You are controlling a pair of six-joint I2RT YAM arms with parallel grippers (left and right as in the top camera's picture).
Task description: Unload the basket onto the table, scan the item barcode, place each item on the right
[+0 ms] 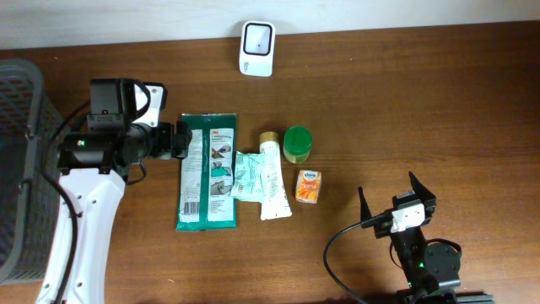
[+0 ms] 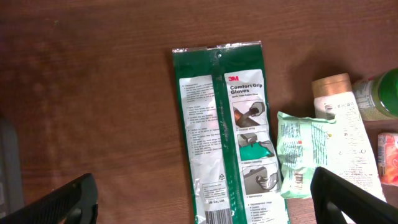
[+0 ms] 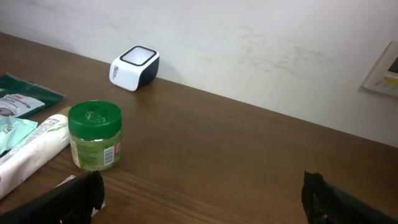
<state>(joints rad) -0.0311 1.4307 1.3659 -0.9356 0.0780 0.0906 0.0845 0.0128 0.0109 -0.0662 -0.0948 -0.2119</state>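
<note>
Dark wooden counter [image 1: 422, 101], pale wall [image 1: 380, 13] behind. Left end effector [image 1: 180, 140] gaping, empty, over one long edge of the glove packet [image 1: 207, 173], flat centre-left. Likely light, floppy, slick: pinch an edge. Right end effector [image 1: 393, 199] open, well apart.

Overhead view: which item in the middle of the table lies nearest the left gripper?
The green glove packet, right beside the left gripper; the tube, jar and small orange pack lie farther right.

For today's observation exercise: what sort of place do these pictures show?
Probably a mock shop checkout: a barcode scanner, retail goods like the glove packet, and a mesh basket.
</note>
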